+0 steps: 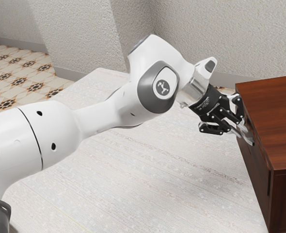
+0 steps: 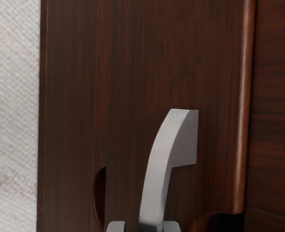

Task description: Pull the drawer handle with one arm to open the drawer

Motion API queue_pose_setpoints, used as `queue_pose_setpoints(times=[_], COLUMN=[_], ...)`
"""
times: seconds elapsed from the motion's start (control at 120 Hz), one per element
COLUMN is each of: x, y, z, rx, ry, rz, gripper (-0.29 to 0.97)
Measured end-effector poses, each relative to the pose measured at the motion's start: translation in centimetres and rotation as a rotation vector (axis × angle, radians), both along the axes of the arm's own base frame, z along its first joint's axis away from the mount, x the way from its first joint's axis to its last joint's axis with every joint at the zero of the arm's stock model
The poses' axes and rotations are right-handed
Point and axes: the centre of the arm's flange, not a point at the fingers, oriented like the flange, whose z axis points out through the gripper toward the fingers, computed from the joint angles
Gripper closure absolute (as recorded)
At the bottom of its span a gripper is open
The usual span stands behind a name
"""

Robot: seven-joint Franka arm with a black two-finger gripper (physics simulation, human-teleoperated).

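The black two-finger gripper (image 1: 240,127) is reaching the curved grey metal drawer handle (image 1: 246,136) on the front of the dark reddish-brown wooden cabinet (image 1: 274,111); whether it is clasping that handle I cannot tell (the wrist view is showing the handle just ahead of the hand); the cabinet is sitting on a pale woven-textured table (image 1: 148,179); rough white plaster walls (image 1: 85,29) and patterned floor tiles (image 1: 17,73) are lying behind.

Dark wooden drawer front (image 2: 133,72), curved grey metal handle (image 2: 169,159) on it.
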Motion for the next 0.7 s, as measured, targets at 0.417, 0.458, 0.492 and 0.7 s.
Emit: queue_pose_setpoints(times=[0.417, 0.458, 0.492, 0.7], x=[-0.4, -0.5, -0.6, -1.3], y=[0.0, 0.1, 0.1, 0.3], z=[-0.4, -0.4, -0.3, -0.2], rx=[0.009, 0.008, 0.008, 0.007], ry=[0.011, 0.012, 0.011, 0.017], rz=[-0.006, -0.005, -0.006, -0.009], gripper=[0.7, 0.7, 0.7, 0.7])
